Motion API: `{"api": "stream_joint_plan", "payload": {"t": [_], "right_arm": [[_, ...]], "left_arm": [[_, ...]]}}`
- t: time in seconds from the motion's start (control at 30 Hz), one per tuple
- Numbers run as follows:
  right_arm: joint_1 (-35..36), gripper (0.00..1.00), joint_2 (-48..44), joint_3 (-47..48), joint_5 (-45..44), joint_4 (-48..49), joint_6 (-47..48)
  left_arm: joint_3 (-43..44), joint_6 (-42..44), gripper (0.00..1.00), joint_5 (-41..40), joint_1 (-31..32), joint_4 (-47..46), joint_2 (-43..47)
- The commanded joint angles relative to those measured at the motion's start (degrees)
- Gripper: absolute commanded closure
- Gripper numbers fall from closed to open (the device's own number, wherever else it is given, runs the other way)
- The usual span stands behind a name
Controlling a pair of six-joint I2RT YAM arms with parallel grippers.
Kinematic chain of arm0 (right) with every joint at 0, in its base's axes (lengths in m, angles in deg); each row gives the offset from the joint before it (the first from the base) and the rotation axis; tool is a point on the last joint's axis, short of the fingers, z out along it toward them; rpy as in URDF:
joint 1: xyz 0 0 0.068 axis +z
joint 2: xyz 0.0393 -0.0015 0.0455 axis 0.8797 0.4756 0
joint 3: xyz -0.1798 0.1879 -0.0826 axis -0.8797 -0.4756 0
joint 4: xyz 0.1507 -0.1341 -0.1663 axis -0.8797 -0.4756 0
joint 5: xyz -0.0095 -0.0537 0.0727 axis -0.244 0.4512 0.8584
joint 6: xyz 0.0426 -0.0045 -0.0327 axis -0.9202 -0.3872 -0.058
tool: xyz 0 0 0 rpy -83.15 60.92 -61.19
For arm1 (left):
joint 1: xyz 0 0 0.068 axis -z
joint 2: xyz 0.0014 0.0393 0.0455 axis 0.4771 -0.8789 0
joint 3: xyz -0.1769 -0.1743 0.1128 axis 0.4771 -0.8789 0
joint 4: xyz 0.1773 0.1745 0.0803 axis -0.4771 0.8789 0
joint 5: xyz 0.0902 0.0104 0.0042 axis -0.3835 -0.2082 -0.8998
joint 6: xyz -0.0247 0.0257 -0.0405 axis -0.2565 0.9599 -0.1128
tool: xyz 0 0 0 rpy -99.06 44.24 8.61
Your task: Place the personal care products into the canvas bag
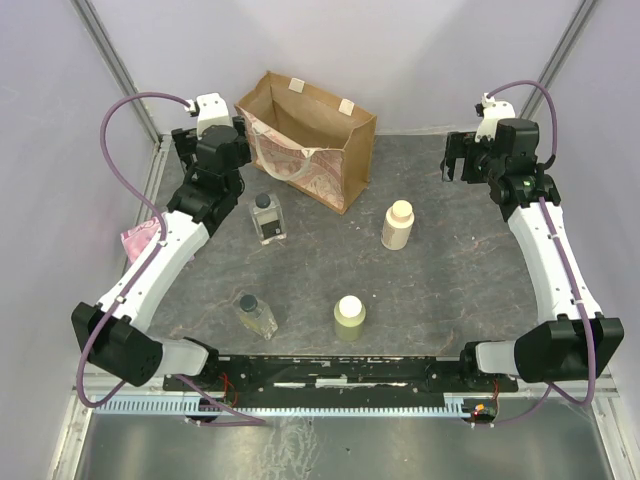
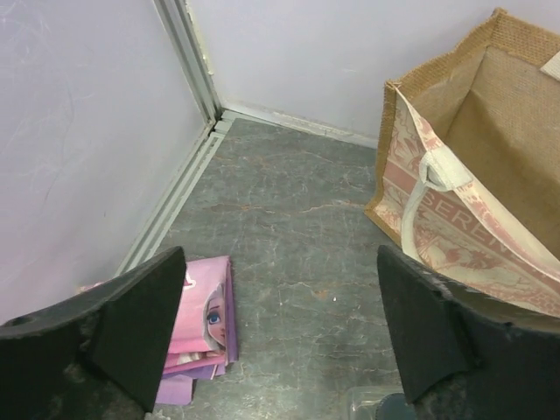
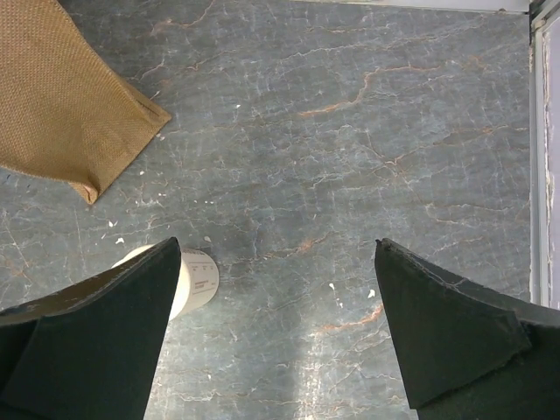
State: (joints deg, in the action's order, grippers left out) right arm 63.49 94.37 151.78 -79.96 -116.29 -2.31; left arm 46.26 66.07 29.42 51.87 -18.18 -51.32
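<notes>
The canvas bag point(image 1: 305, 140) stands open at the back, its pinkish panel facing front; it also shows in the left wrist view point(image 2: 472, 175). One clear bottle with a dark cap point(image 1: 267, 218) stands in front of the bag, and its top shows in the left wrist view point(image 2: 376, 404). A second clear bottle point(image 1: 256, 314) stands near the front. The cream bottle point(image 1: 397, 225) and the yellow-green bottle point(image 1: 349, 318) stand upright. My left gripper point(image 1: 215, 148) point(image 2: 280, 258) is open and empty, raised left of the bag. My right gripper point(image 1: 462, 162) point(image 3: 278, 249) is open and empty, right of the bag; the cream bottle point(image 3: 197, 280) is by its left finger.
A flat pink packet point(image 1: 140, 236) point(image 2: 206, 324) lies by the left wall under my left arm. Walls and metal rails bound the table at the back and both sides. A corner of the bag point(image 3: 70, 105) shows in the right wrist view.
</notes>
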Motion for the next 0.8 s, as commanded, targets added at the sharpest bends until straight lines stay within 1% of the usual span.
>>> {"api": "stream_joint_plan", "payload": {"t": [0.0, 0.1, 0.2, 0.37, 0.53, 0.6, 0.67, 0.77], "right_arm": [[0.28, 0.0, -0.44, 1.78, -1.09, 2.31, 1.26], [0.3, 0.0, -0.58, 1.46, -1.17, 2.4, 1.42], [0.3, 0.0, -0.72, 1.08, -1.42, 2.56, 1.63], [0.28, 0.0, -0.82, 0.86, -1.87, 2.66, 1.86], [0.26, 0.0, -0.94, 0.89, -2.12, 2.66, 1.93], [0.31, 0.0, -0.67, 1.24, -1.75, 2.55, 1.44], [0.31, 0.0, 0.37, 3.21, -0.4, 0.74, 0.79], [0.3, 0.0, 3.88, 8.83, 3.04, -3.5, -1.46]], "left_arm": [[1.45, -1.49, 0.02, -2.66, 0.12, -3.51, 1.14], [-1.42, -2.19, 0.01, -1.89, 0.15, -7.31, 3.01], [-3.18, -1.75, 0.01, -0.53, 0.09, -9.1, 4.34], [-2.01, 0.46, 0.0, 4.94, 0.08, -6.83, 3.56], [-2.69, 0.61, 0.0, 5.6, 0.01, -7.78, 3.75], [-2.09, 1.03, 0.0, 6.3, 0.05, -6.69, 3.42], [-0.45, 0.81, 0.0, 6.18, 0.04, -4.2, 2.53], [1.83, 0.89, 0.0, 7.55, 0.07, -1.12, 0.9]]}}
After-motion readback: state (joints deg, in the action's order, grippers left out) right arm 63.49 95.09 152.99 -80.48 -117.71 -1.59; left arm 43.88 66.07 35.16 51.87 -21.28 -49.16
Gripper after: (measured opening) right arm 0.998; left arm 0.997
